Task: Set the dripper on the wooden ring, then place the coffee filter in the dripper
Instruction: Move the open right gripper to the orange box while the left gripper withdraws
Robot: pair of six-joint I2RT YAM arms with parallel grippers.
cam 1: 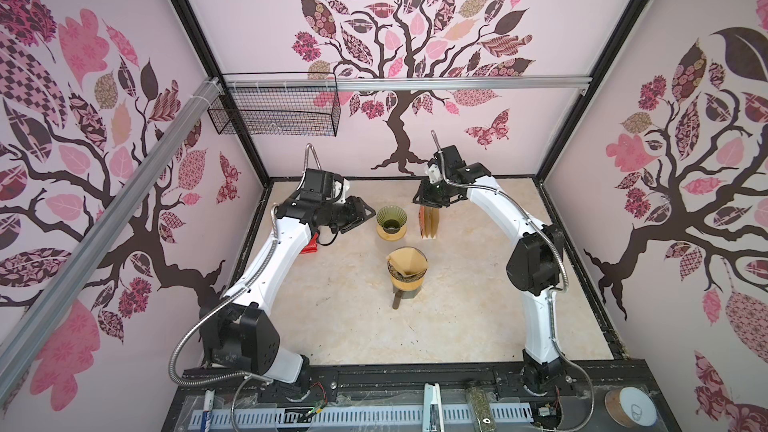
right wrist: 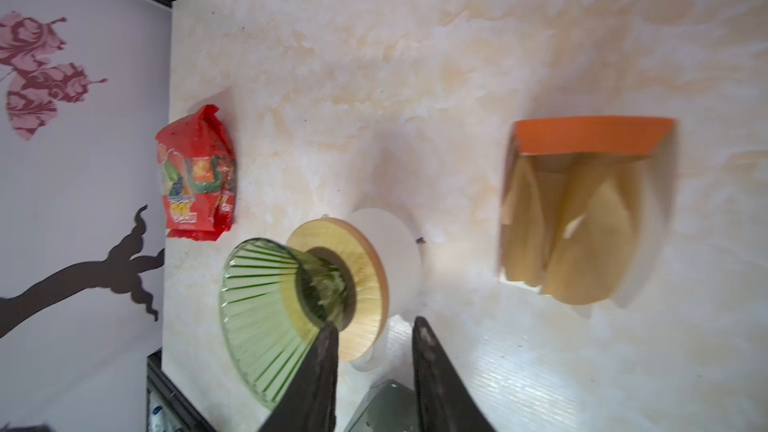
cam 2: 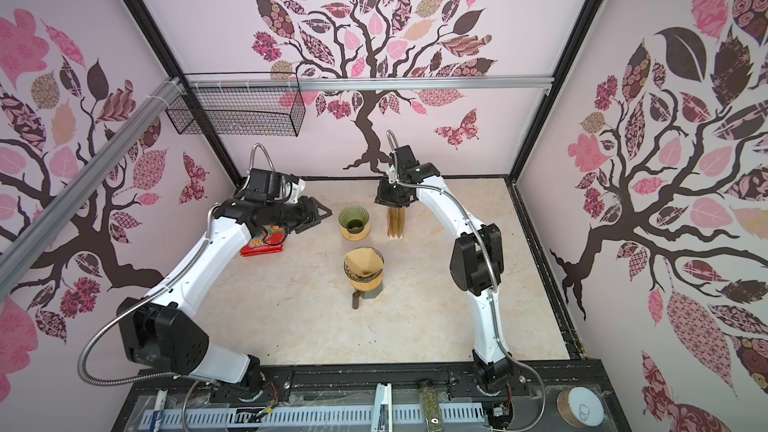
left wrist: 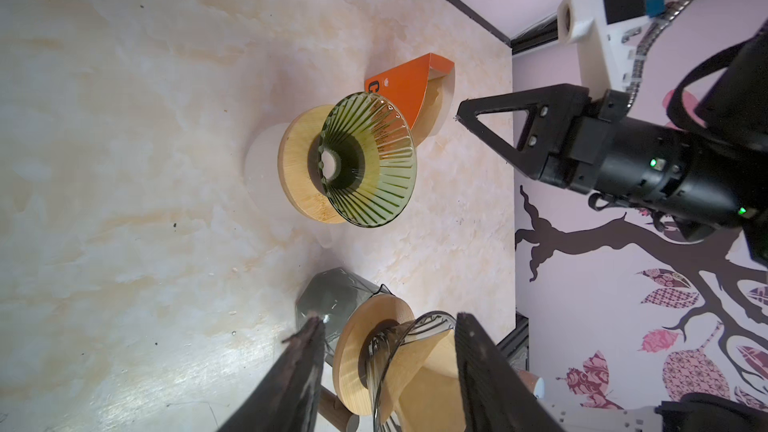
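A brown paper coffee filter [cam 1: 405, 261] [cam 2: 362, 261] [left wrist: 419, 367] sits in a clear glass dripper [cam 1: 409, 274] on a wooden ring over a grey server, mid-table. A green glass dripper [cam 1: 390, 220] [cam 2: 354, 220] [left wrist: 370, 164] [right wrist: 257, 317] stands empty on a white cup behind it. An orange holder [cam 1: 429, 222] [right wrist: 590, 135] with more brown filters stands to its right. My left gripper [cam 1: 370, 211] [left wrist: 386, 326] is open and empty, just left of the green dripper. My right gripper [cam 1: 430, 201] [right wrist: 374, 326] hovers over the holder, open with nothing between its fingers.
A red snack bag [cam 1: 311, 245] [cam 2: 264, 243] [right wrist: 195, 172] lies under my left arm near the left wall. A black wire basket [cam 1: 274, 110] hangs on the back rail. A jar [cam 1: 478, 403] and a can [cam 1: 629, 407] sit on the front ledge.
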